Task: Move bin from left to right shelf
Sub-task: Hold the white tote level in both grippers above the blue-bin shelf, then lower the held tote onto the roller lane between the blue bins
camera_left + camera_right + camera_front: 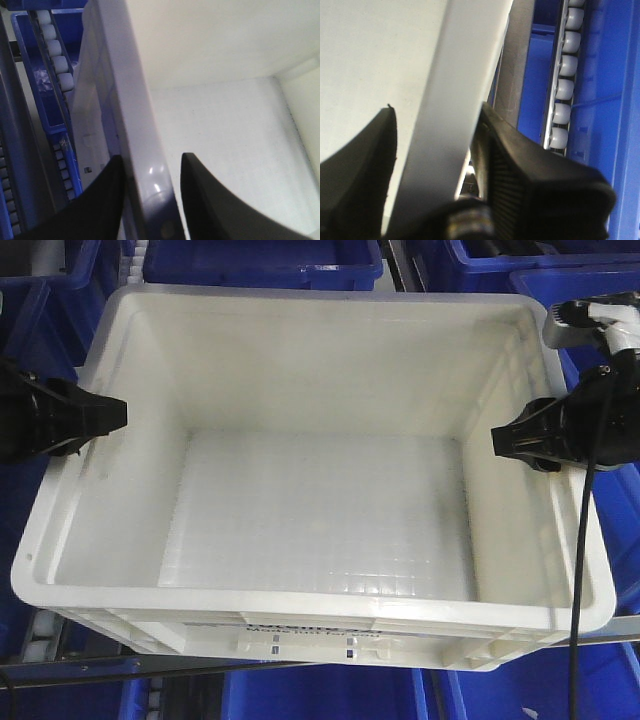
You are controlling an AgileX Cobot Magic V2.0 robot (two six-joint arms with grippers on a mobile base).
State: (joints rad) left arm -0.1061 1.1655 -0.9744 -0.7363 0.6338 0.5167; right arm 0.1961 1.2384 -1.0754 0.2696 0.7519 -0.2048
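item: the bin (300,370), white, empty, held above a roller shelf (52,45) and blue bins (260,260)
long axis: left to right, one short wall facing each arm
left end effector (108,415): closed, gripping the left rim
right end effector (505,438): closed, gripping the right rim

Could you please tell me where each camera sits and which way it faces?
Front-facing: above, looking down into the bin; the left tool and right tool show at its side walls.
Left wrist: on the left arm, looking along the bin's left rim; two black fingers straddle it.
Right wrist: likewise at the right rim, with its own fingers straddling it.
Both wrist views share white rollers beside the bin.
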